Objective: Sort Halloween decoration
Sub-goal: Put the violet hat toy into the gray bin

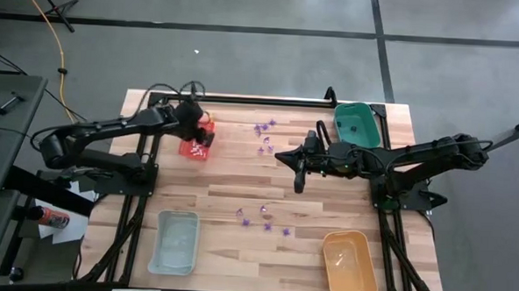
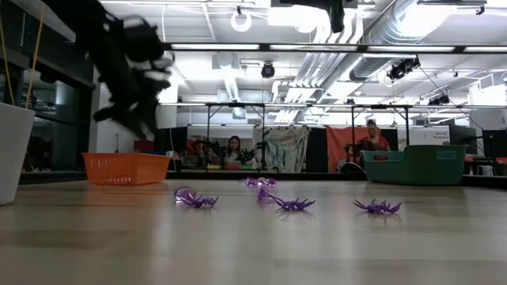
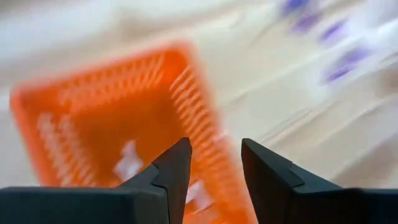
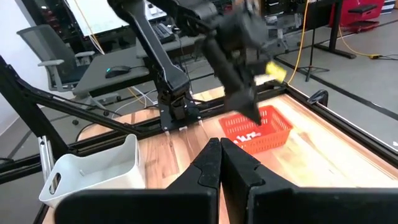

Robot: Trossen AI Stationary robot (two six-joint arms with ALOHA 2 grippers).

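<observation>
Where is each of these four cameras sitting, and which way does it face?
High: overhead, straight down; both arms, four trays.
Low: table height, facing the room; purple pieces, left arm blurred.
Left wrist: over the red tray; own left gripper open.
Right wrist: across the table; own right gripper shut, left arm beyond.
Shared: the red tray shows in high and both wrist views.

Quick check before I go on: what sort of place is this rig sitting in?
Most likely a robotics lab or workshop. The low view shows exposed ceiling ducts and people seated at benches; the right wrist view shows an office chair and cables beside the wooden table.
</observation>
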